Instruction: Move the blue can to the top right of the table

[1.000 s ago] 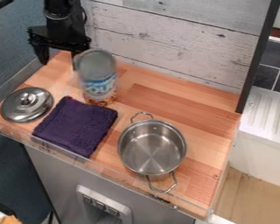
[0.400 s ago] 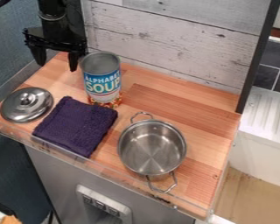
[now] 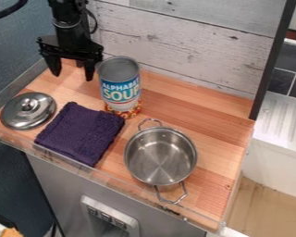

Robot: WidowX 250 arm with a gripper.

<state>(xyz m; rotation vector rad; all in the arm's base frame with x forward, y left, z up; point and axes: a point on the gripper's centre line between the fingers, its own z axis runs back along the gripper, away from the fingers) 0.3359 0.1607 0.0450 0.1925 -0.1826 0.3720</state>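
Right now, the round, shiny metal pot with two loop handles (image 3: 161, 156) sits on the light brown wooden bench (image 3: 203, 113) with its open top up. Behind the pot and a bit to its left as we look, the tall blue, white and silver soup can (image 3: 120, 88) stands up straight. The black two-finger gripper (image 3: 72, 77) hangs down farther back and farther left of the pot than the can is. Its jaws are spread wide, with nothing pinched between them, and they point down. One jaw is just beside the can, on the side away from the pot. To the left of the pot lies the dark purple folded cloth (image 3: 81, 133). Farther left from the pot is the round silver metal lid (image 3: 28, 110), with its knob up. Well behind the pot stands the pale gray wooden plank wall (image 3: 188, 41).
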